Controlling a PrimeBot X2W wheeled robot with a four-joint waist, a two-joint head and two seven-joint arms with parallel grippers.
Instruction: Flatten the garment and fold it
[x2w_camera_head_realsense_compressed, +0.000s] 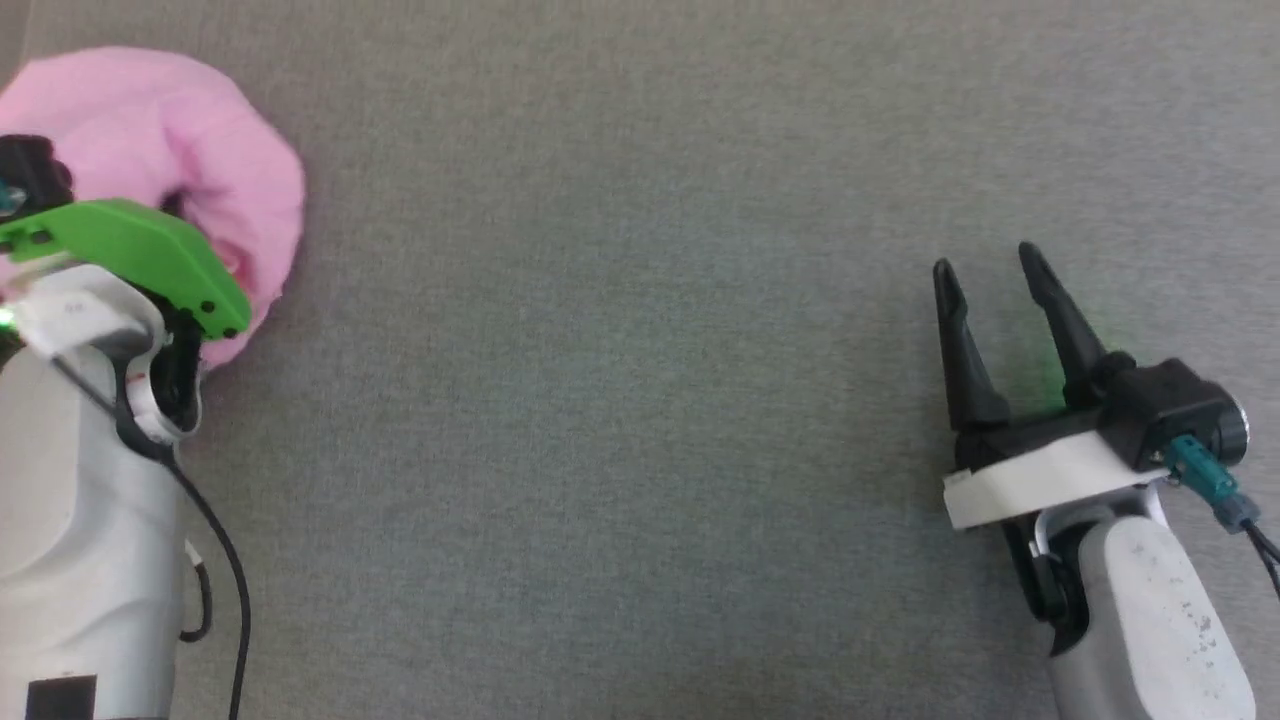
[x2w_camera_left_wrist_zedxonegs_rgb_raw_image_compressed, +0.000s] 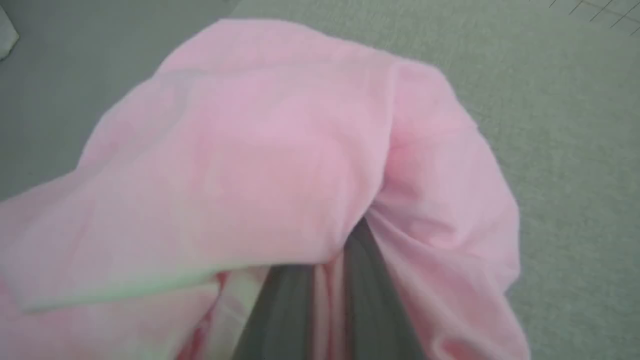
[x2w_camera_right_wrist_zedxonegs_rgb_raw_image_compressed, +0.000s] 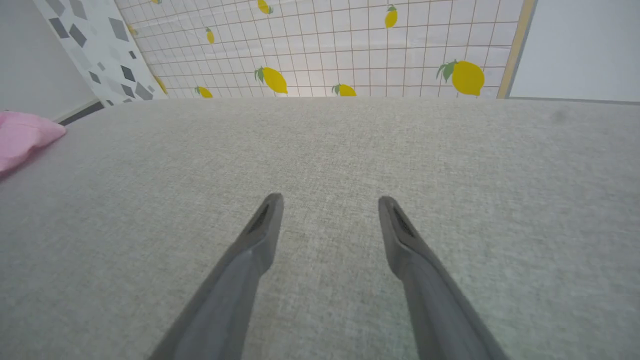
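Nearest the robot, the left arm is reaching up the left side of the grey worktop, its green bracket covering the fingers from above. In the left wrist view, the left pincer is standing narrow. Its two dark fingers are lying close together with a strip of pink cloth pinched between them and more cloth draped over their tips, so it looks to be gripping a fold of the garment.

On the other side, the right pincer is hanging wide and empty over bare worktop, fingers pointing away from the robot.

Further out, the garment is sitting bunched in a rounded heap at the far left corner of the head view. It is nowhere near flat, so the task is probably only beginning. Crumpled like this, it is showing no clear long axis, and neither the waistband nor the label can be made out.

The relation that matters is that the cloth is lying well apart from the right pincer, far off to that pincer's left. There it is showing only as a pink edge at the margin of the right wrist view. The left arm is the nearer one and is already on it.

By count there is one garment and two pincers, one loaded and one free.

Farthest back, a lemon-patterned wall is rising beyond the worktop's edge.
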